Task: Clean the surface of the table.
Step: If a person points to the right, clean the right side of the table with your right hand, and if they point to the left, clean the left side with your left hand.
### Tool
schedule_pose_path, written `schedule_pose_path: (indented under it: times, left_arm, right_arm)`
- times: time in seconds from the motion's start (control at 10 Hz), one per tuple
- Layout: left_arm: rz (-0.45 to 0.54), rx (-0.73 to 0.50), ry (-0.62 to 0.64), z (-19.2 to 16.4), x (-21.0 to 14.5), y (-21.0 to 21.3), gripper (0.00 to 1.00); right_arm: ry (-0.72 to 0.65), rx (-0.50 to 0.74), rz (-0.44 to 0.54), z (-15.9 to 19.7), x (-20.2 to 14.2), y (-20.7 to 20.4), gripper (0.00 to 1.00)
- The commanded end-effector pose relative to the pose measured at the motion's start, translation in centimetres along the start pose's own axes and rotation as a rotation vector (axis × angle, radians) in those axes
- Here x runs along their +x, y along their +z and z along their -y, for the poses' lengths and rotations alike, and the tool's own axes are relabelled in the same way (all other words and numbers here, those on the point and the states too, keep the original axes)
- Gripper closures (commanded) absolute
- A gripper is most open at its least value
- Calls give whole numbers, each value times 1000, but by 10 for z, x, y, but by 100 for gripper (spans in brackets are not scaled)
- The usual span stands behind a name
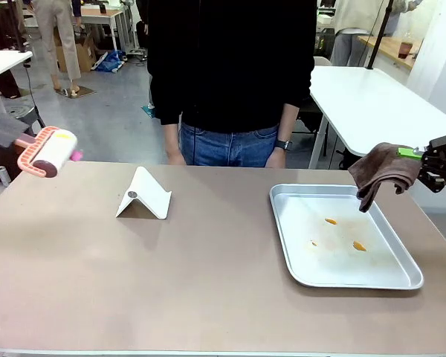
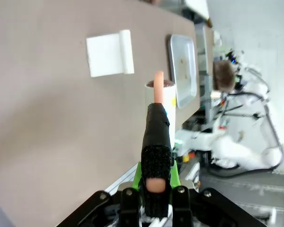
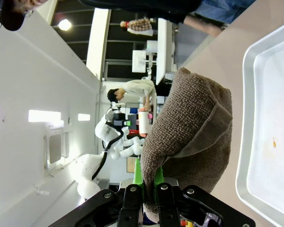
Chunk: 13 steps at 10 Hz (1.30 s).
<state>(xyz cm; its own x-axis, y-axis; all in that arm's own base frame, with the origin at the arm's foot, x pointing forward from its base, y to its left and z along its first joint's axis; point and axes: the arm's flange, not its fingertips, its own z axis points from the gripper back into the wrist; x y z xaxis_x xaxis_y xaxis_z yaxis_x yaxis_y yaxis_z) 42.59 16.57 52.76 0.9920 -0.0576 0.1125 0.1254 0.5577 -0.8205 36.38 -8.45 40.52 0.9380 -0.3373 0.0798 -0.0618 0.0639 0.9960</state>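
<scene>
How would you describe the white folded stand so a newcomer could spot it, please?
Start at the wide brown table. Left of the metal tray, nearer the far edge, sits a small white stand. It alone is tent-shaped, with a dark dot on its face.

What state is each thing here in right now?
left gripper: shut on lint roller, held in the air
right gripper: shut on brown cloth, which hangs loose
metal tray: flat on table, orange crumbs inside
white stand: propped upright on table
</scene>
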Motion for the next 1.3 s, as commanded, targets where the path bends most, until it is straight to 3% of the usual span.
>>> schedule_pose_path:
  times: [0.0, 0.2, 0.4, 0.7, 0.9, 1.2]
  left_arm:
    - [-54, 151, -73, 49, 0, -37, 77]
    - [-82, 265, -81, 82, 24, -82, 77]
    - [-89, 340, -9, 101, 49, -123, 77]
    - [-19, 313, 97, 122, 79, -173, 77]
    - [35, 340, 132, 127, 92, -196, 77]
    - [-13, 338, 107, 120, 87, -191, 77]
  right_arm:
    - [1, 5, -9, -3, -1, 1, 91]
    - [1, 5, -9, -3, -1, 1, 91]
    - [1, 5, -9, -3, -1, 1, 91]
    - [1, 5, -9, -3, -1, 1, 91]
    - [1, 5, -9, -3, -1, 1, 91]
    - [1, 5, -9, -3, -1, 1, 91]
